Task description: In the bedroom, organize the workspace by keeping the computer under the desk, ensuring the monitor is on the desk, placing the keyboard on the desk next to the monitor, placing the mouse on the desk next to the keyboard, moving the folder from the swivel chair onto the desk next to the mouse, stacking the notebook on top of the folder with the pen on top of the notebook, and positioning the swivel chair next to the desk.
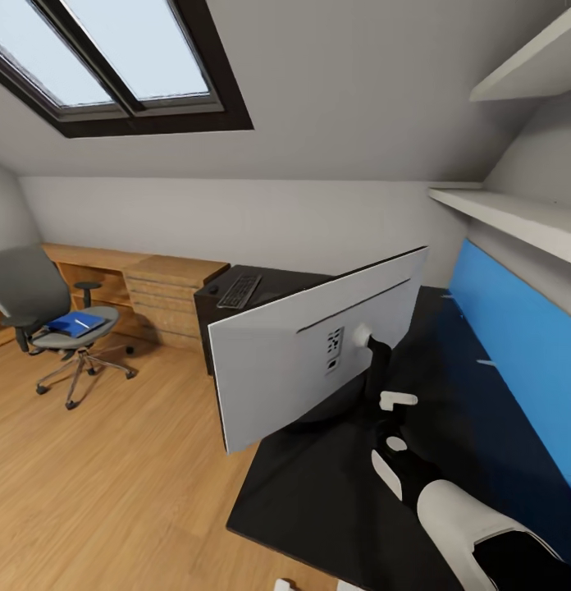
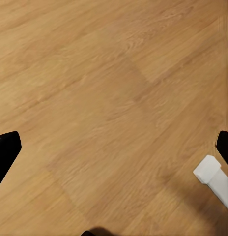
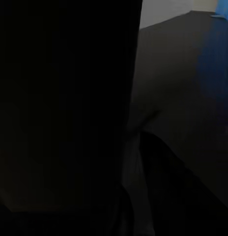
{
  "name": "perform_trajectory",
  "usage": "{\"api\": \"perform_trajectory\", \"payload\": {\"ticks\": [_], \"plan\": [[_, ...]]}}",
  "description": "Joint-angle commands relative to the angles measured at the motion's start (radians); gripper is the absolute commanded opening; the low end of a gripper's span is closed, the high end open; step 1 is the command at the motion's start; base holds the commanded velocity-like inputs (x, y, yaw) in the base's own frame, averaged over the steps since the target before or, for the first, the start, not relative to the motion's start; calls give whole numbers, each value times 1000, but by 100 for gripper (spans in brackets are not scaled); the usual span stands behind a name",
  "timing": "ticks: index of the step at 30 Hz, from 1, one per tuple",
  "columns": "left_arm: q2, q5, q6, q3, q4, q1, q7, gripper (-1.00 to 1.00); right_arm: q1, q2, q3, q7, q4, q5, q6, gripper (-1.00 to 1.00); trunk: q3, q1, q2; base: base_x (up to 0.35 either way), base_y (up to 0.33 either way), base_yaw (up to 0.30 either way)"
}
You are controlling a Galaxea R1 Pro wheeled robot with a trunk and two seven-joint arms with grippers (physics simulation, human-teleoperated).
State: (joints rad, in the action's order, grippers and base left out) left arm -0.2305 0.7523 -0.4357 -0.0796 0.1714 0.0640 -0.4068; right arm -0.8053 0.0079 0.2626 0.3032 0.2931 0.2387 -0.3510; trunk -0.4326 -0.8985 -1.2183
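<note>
While the right arm reaches in behind the screen, the big black desk [image 1: 449,386] fills the right side of the head view, with a blue wall panel [image 1: 515,336] behind it. The monitor [image 1: 318,345] is the next biggest thing. It is over the desk with its light grey back toward us, and it leans, one end lower and sticking out past the desk edge. I cannot tell if its foot sits flat on the top.

Far off on the wood floor [image 1: 113,484] is the swivel chair [image 1: 52,320], well apart from the desk. The blue folder [image 1: 76,322] lies on its seat with a thin pale line on top, maybe the pen. The keyboard [image 1: 239,290] rests on the far end of the desk, and a small dark bump by it may be the mouse.

The right gripper [image 1: 394,414] is just beside the monitor's stand, but I cannot tell if its fingers are apart or pinched on it; its own camera is too dark. The left gripper [image 2: 114,167] has its black fingertips [image 2: 6,152] wide apart over bare floor, holding nothing.

I think the job now is to set the monitor down well. It should go slowly, stay level, move further onto the desk away from the edge, and be let go only when the foot sits flat.
</note>
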Motion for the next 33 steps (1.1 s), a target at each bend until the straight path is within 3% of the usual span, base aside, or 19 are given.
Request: {"api": "perform_trajectory", "payload": {"ticks": [1, 14, 17, 18, 19, 20, 21, 22, 23, 24, 25, 26, 28, 30, 32, 33], "plan": [[0, 2, 2, -8, -1, 0, -10, 100, -2, 0, 9, 7, 0, 8, -6, -100, -1, 0, -1, 0, 0, -254], [-10, 6, 2, -14, -1, 0, -8, 100, -2, -1, 9, 6, 0, 8, -5, -100, -1, 0, -1, 0, 0, -256], [-77, 14, 8, -18, 58, 0, -5, 100, -2, -1, 9, 6, 0, 8, -6, -100, -1, 0, -1, 0, 0, -256], [-89, 16, 13, -19, 79, 0, -3, 100, -2, 0, 9, 5, 0, 8, -5, -100, -1, 0, -1, 0, 0, -256], [-118, 26, 48, -21, 157, 0, 10, 100, -2, -1, 9, 5, 0, 8, -5, -100, -1, 0, -1, 0, 0, -256], [-156, 47, 172, -38, 289, 0, 58, 100, -2, -1, 9, 5, 0, 8, -6, -100, -1, 0, -1, 0, 0, -256], [-174, 52, 252, -57, 360, 0, 93, 100, -2, -2, 9, 5, 0, 8, -6, -100, -1, 0, -1, 0, 0, -256], [-186, 56, 332, -84, 436, 0, 133, 100, -2, -2, 9, 5, 0, 8, -6, -100, -1, 0, -1, 0, 0, -256], [-190, 57, 370, -100, 475, 0, 154, 100, -2, -2, 9, 5, 0, 8, -6, -100, -1, 0, -1, 0, 0, -256], [-196, 59, 469, -167, 612, 0, 250, 100, -2, -2, 9, 5, 0, 8, -5, -100, -1, 0, -1, 0, 0, -256], [-197, 59, 494, -187, 656, 0, 285, 100, -2, -2, 9, 6, 0, 8, -6, -100, -1, 0, -1, 0, 0, -256], [-199, 61, 553, -228, 786, 0, 383, 100, -2, -2, 9, 5, 0, 8, -6, -100, -1, 0, -1, 0, 0, -256], [-197, 65, 619, -257, 959, 0, 480, 100, -2, -2, 9, 5, 0, 8, -5, -100, -1, 0, -1, 0, 0, -256], [-185, 67, 672, -268, 1075, 0, 520, 100, -2, -2, 9, 6, 0, 8, -5, -100, -1, 0, -1, 0, 0, -256], [-155, 67, 719, -273, 1162, 0, 540, 100, -2, -2, 9, 5, 0, 8, -5, -100, -1, 0, -1, 0, 0, -256], [-127, 66, 740, -276, 1199, 0, 548, 100, -2, -2, 9, 6, 0, 8, -5, -100, -1, 0, -1, 0, 0, -256]]}}
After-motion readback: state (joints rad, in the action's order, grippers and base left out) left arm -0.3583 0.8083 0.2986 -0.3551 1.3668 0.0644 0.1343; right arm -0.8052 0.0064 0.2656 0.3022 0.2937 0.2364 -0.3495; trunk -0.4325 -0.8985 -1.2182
